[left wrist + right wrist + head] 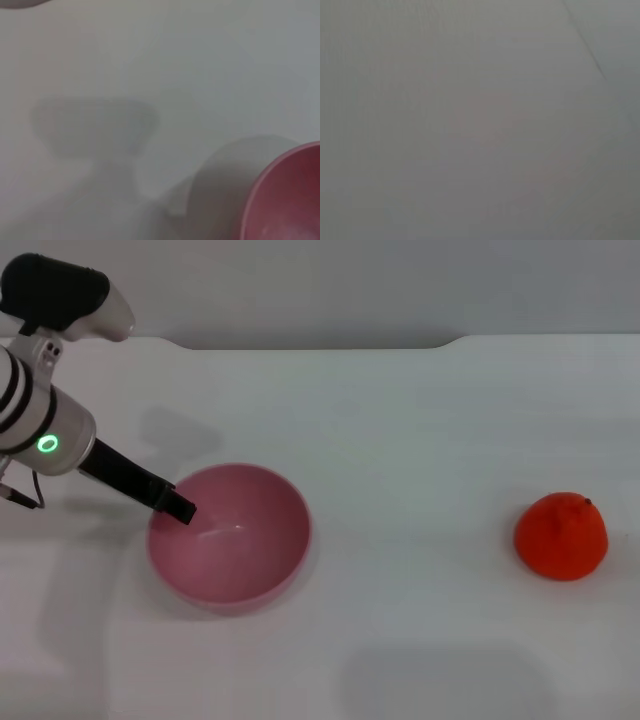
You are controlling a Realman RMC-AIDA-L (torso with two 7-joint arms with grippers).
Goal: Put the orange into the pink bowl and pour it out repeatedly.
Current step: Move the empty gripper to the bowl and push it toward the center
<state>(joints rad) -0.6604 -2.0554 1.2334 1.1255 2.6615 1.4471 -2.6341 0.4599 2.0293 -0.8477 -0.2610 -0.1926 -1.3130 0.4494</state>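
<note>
The pink bowl (pixel 230 540) stands upright and empty on the white table, left of centre. My left gripper (pixel 180 508) reaches in from the left, its dark fingers open over the bowl's left rim. In the left wrist view only part of the pink bowl (pixel 285 200) shows, with no fingers in sight. The orange (pixel 561 536) lies alone on the table far to the right, well apart from the bowl. My right gripper is out of view, and the right wrist view shows only a bare grey surface.
The white table (pixel 400 440) stretches between bowl and orange, and its back edge (pixel 320 343) meets a grey wall. A faint shadow (pixel 440 680) lies on the table near the front.
</note>
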